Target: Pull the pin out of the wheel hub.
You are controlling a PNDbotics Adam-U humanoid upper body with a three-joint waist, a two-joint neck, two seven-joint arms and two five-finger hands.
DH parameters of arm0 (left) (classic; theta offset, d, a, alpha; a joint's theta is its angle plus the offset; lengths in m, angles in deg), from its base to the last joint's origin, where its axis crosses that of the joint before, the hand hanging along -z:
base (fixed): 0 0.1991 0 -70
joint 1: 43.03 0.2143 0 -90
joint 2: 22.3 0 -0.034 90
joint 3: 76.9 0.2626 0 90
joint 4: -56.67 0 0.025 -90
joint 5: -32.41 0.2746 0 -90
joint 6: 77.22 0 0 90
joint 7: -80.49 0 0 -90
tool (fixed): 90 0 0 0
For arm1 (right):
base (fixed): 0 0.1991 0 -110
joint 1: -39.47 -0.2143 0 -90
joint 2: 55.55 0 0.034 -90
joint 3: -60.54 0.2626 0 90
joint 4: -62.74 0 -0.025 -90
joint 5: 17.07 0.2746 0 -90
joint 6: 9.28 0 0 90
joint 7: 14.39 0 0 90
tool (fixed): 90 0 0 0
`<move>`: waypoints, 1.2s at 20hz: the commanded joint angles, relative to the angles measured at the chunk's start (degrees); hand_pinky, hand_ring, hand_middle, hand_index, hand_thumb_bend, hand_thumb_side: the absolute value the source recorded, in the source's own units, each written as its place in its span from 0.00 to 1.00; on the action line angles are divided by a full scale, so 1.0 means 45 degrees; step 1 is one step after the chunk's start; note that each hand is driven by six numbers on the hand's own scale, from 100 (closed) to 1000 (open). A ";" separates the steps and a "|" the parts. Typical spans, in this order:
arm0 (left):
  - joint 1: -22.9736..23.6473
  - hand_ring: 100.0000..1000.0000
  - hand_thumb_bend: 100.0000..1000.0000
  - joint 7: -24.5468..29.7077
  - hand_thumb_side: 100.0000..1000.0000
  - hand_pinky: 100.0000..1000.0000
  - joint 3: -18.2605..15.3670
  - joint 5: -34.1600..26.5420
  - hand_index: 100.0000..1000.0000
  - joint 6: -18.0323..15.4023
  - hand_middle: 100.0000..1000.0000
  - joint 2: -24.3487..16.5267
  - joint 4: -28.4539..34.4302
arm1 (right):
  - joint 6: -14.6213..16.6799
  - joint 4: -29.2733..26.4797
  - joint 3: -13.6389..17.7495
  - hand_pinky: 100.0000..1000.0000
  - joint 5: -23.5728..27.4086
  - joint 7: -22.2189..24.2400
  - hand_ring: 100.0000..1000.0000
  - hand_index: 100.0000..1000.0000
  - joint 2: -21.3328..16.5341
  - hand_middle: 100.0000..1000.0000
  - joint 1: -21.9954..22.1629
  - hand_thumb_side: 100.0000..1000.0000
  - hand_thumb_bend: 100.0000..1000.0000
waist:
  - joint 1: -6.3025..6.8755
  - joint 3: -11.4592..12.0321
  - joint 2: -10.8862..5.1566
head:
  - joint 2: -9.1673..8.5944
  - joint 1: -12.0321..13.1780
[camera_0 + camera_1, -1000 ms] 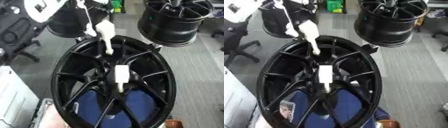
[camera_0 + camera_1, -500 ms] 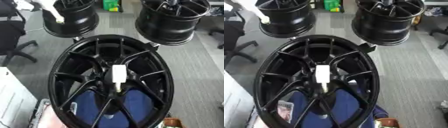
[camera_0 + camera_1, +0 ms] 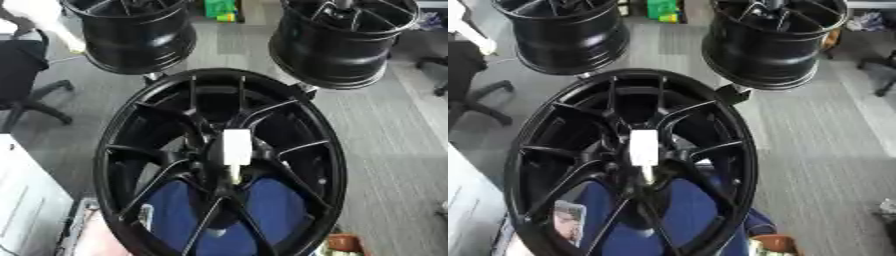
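Note:
A large black multi-spoke wheel hub fills the middle of both views, tilted toward me. A white block-shaped pin with a thin pale stem below it sticks out of the hub's centre. Nothing touches the pin. A white piece of what looks like my left arm or hand shows at the upper left edge, far from the wheel; too little of it shows to read its shape. My right hand is in no view.
Two more black wheels stand behind, one at the upper left and one at the upper right. An office chair is at the left, a white surface at the lower left. Blue cloth shows through the spokes.
The white arm that touched the wheel's upper rim a second ago has drawn back up and left, almost out of view. The pin stays in the hub.

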 commanded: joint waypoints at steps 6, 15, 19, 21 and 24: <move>-0.0069 0.83 0.54 -0.0455 0.50 0.80 -0.0737 0.0363 0.89 -0.0319 0.80 -0.0469 0.0162 | 0.0009 -0.0075 0.0231 0.87 0.0052 -0.0051 0.72 0.83 -0.0552 0.70 -0.0164 0.00 0.00 | -0.0012 -0.0001 -0.0122 | -0.0146 -0.0023; -0.0288 0.69 0.29 -0.2411 0.35 0.69 -0.1026 0.0259 0.76 0.0194 0.63 -0.0219 0.0192 | 0.0054 -0.0075 0.0258 0.87 0.0030 -0.0042 0.73 0.83 -0.0558 0.70 -0.0164 0.00 0.00 | -0.0032 0.0009 -0.0163 | -0.0165 -0.0014; -0.0443 0.59 0.18 -0.4243 0.33 0.63 -0.0991 -0.0251 0.69 0.1032 0.54 -0.0033 0.0228 | 0.0101 -0.0075 0.0239 0.87 -0.0005 0.0047 0.72 0.83 -0.0564 0.70 -0.0217 0.00 0.00 | -0.0041 -0.0012 -0.0166 | -0.0183 -0.0028; -0.0499 0.57 0.18 -0.4955 0.34 0.62 -0.0897 -0.0593 0.68 0.1233 0.52 0.0040 0.0312 | 0.0094 -0.0075 0.0225 0.87 -0.0009 0.0083 0.72 0.83 -0.0568 0.70 -0.0236 0.00 0.00 | -0.0045 -0.0023 -0.0168 | -0.0177 -0.0028; -0.0578 0.55 0.17 -0.5903 0.33 0.60 -0.0806 -0.1062 0.67 0.1414 0.50 0.0144 0.0381 | 0.0126 -0.0075 0.0217 0.87 -0.0024 0.0138 0.73 0.83 -0.0574 0.70 -0.0268 0.00 0.00 | -0.0052 -0.0041 -0.0176 | -0.0167 -0.0025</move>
